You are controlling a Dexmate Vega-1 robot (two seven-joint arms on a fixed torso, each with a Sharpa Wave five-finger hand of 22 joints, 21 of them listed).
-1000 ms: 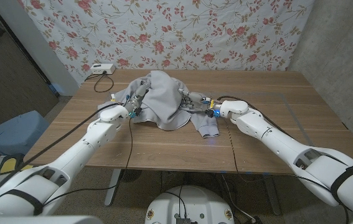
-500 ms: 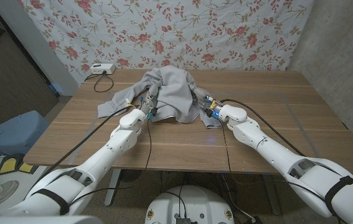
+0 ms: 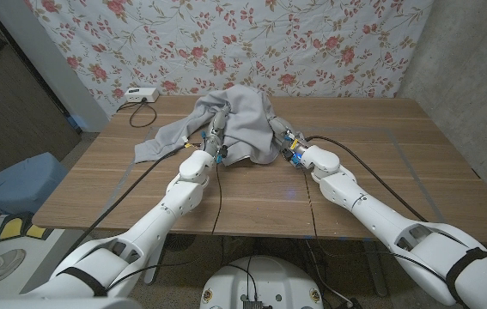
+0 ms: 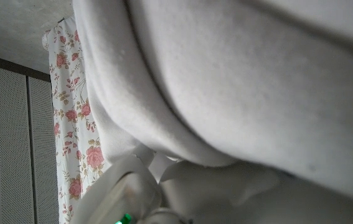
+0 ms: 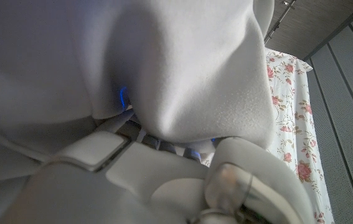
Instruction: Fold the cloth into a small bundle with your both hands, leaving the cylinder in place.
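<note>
The brown wood-grain table point(image 3: 355, 184) carries a soft grey fleece cloth point(image 3: 241, 124), heaped in rounded folds at its far middle, one flat sleeve trailing left. The left hand point(image 3: 215, 137) and right hand point(image 3: 281, 141) are buried in its folds; the right seems to grip it, but whether the left does cannot be told. A small white box point(image 3: 136, 94) sits at the far left corner.

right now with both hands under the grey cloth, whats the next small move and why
Probably bring both hands a little closer together and raise the bunched grey fleece cloth higher with the left hand. Whether the left hand grips the cloth cannot be told; the right hand seems to grip a fold, the middle is heaped up, yet a loose tail trails flat on the wooden table toward the robot's left.
</note>
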